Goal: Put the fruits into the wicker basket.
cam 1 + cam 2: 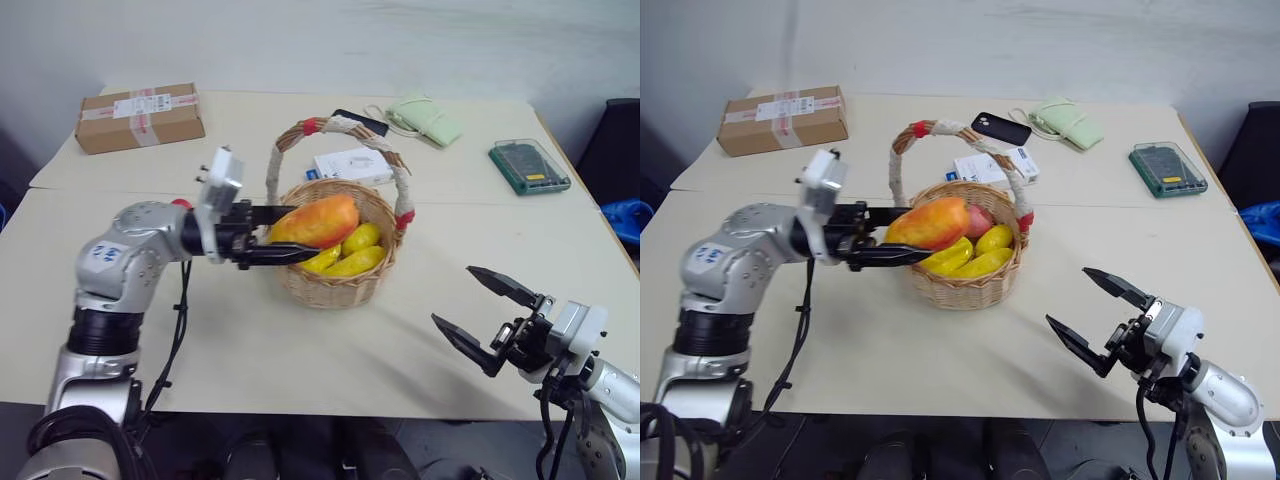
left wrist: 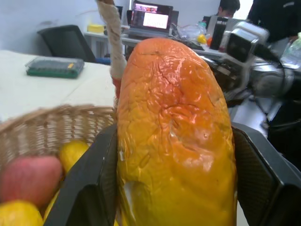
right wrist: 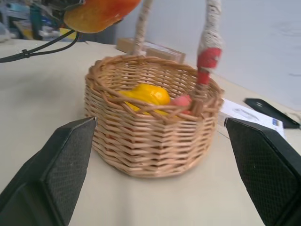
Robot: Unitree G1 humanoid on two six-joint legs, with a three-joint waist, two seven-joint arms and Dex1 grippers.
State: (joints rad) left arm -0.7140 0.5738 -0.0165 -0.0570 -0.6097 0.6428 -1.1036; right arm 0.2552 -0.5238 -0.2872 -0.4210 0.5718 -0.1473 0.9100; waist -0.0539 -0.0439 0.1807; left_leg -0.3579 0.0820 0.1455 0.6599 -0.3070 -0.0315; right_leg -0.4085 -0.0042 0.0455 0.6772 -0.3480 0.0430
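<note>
A plump red-orange to yellow mango-like fruit [image 1: 318, 220] hangs level over the near-left rim of the wicker basket [image 1: 335, 285]. My left gripper [image 1: 300, 232] is shut on it, and its black fingers [image 2: 89, 188] press the fruit [image 2: 174, 132] from both sides. The round tan basket has a tall cloth-wrapped handle [image 1: 340, 125] with red bands. Inside lie yellow fruits [image 1: 355, 252] and a reddish one [image 1: 980, 220]. To the basket's right, near the table's front edge, my right gripper [image 1: 452, 295] stands wide open and empty, pointing at the basket [image 3: 150, 127].
At the back left of the table [image 1: 250, 350] sits a cardboard box [image 1: 140, 117]. Behind the basket are a white packet [image 1: 352, 165] and a black phone [image 1: 1001, 128]. A pale green pouch [image 1: 425, 120] and a green case [image 1: 530, 165] lie at the back right.
</note>
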